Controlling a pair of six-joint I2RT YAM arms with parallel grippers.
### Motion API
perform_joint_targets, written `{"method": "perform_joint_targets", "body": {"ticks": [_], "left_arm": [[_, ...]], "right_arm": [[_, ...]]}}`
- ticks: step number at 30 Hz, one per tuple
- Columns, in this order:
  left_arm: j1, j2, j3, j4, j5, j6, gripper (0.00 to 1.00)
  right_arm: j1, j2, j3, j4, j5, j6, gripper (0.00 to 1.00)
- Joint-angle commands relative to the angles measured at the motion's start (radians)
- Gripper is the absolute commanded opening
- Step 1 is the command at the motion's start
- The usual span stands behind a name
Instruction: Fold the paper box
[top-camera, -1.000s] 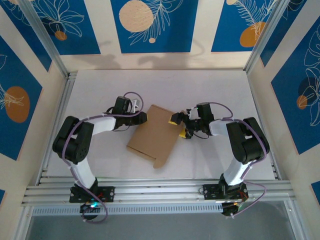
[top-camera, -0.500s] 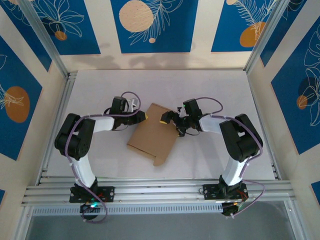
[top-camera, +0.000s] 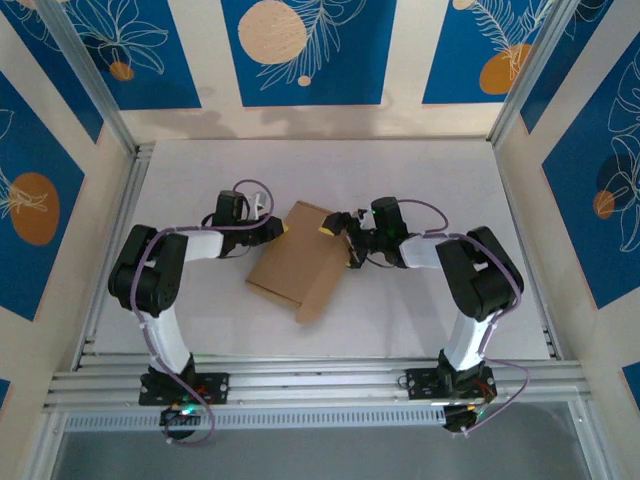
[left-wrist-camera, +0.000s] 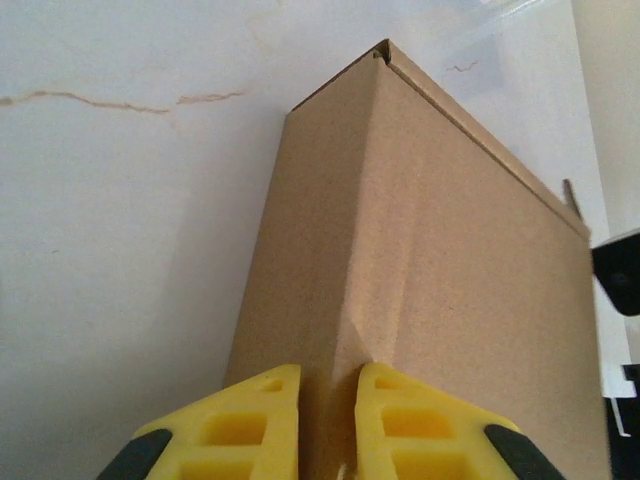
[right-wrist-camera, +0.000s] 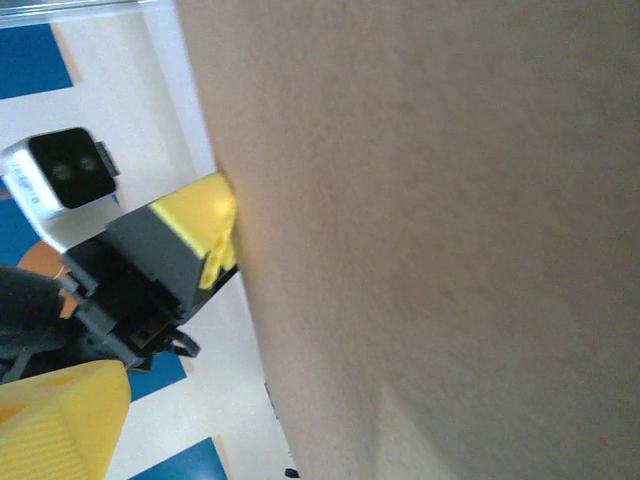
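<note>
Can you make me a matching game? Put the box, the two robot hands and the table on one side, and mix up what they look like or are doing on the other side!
Things:
1. paper box
2. left hand
3. right hand
4. table

Clues:
A. wide open, right beside the box
B. white
C. brown cardboard
D. pinched shut on an edge of the box

Pairs: 1-C, 2-D, 3-A, 4-B
</note>
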Motion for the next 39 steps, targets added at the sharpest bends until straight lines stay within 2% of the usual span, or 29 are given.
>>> {"method": "perform_joint_targets", "body": {"ticks": [1,10,15,20,24,29,34,37,39], "left_arm": [[-0.034,0.071,-0.036,-0.238,0.032,-0.023,0.14],[-0.04,0.06,-0.011,-0.257,0.076,-0.024,0.28],[-0.071,0.068,0.001,-0.252,0.096,-0.028,0.38],[-0.076,0.039,0.029,-0.321,0.048,0.015,0.47],[-0.077,-0.018,0.074,-0.401,-0.008,0.066,0.54],[-0.076,-0.073,0.137,-0.474,-0.042,0.094,0.55],[-0.08,-0.109,0.221,-0.578,-0.085,0.153,0.55],[-0.08,-0.124,0.261,-0.635,-0.116,0.187,0.56],[-0.08,-0.142,0.273,-0.66,-0.145,0.2,0.56]], "right_arm": [[0.052,-0.123,0.038,0.163,-0.102,0.029,0.99],[0.065,-0.216,0.094,-0.078,-0.05,-0.096,0.99],[0.084,-0.185,0.14,-0.1,-0.046,-0.104,0.99],[0.096,-0.155,0.219,-0.164,-0.03,-0.148,0.99],[0.094,-0.15,0.201,-0.162,-0.018,-0.17,0.99],[0.084,-0.171,0.148,-0.13,-0.019,-0.212,0.99],[0.03,-0.225,0.102,-0.111,-0.036,-0.222,0.99],[-0.015,-0.264,0.086,-0.134,-0.046,-0.242,0.95],[-0.041,-0.29,0.087,-0.195,-0.031,-0.266,0.87]]}}
